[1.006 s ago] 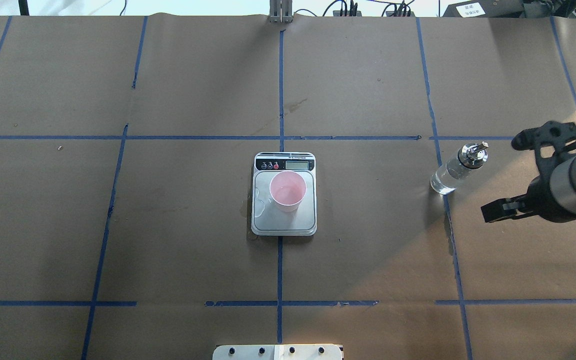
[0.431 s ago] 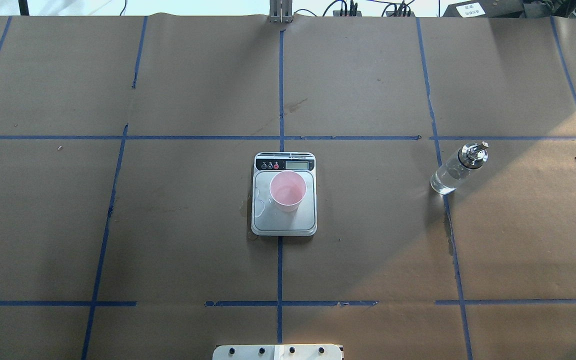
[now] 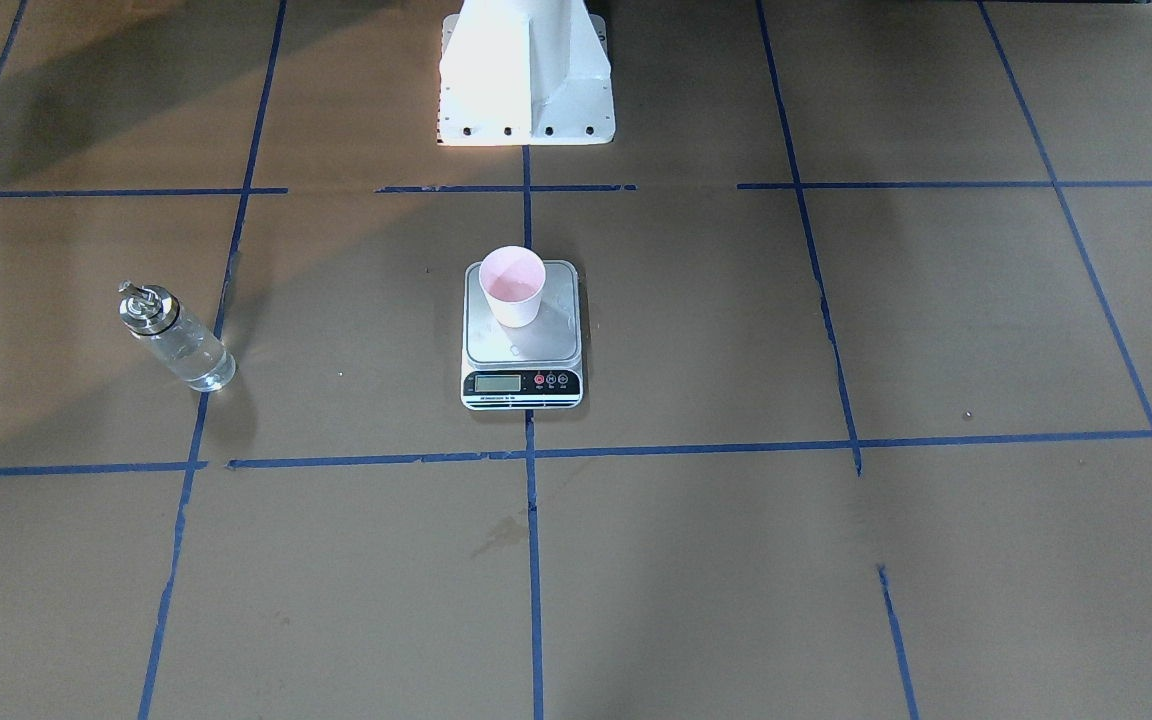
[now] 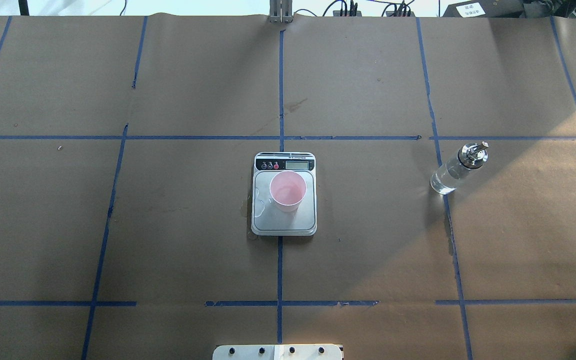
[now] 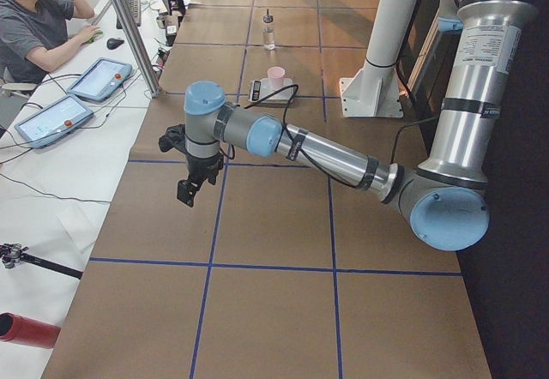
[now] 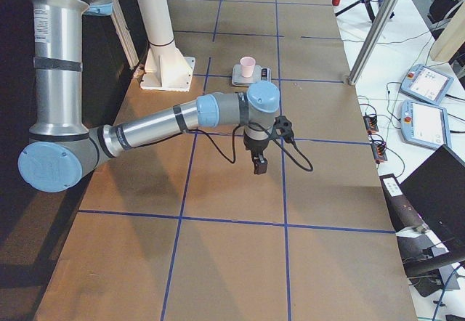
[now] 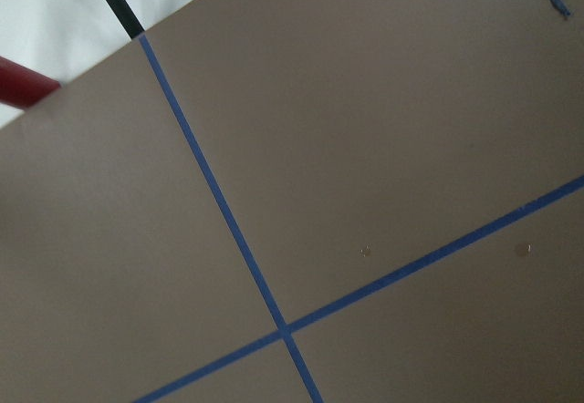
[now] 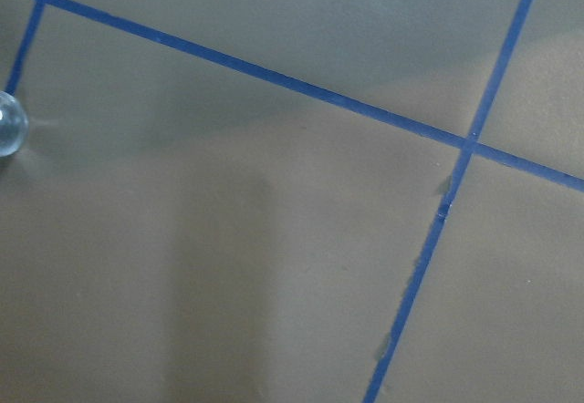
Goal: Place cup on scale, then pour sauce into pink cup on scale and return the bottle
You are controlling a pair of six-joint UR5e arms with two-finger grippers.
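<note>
The pale pink cup stands upright on the scale at the table's centre. The clear glass bottle with its silver collar and spout stands alone on the robot's right, and clear sauce shows in it. Neither gripper appears in the overhead or front views. The left gripper hangs over the table's left end. The right gripper hangs over the right end, apart from the cup. Both grippers are open.
The white robot pedestal stands behind the scale. A wet smear lies on the scale platform. A person sits at a side desk with tablets beyond the far edge. A metal post stands there.
The right gripper, open just right of the bottle a second ago, has drawn away to the right and left the overhead view. Bottle, cup and scale have stayed put.
</note>
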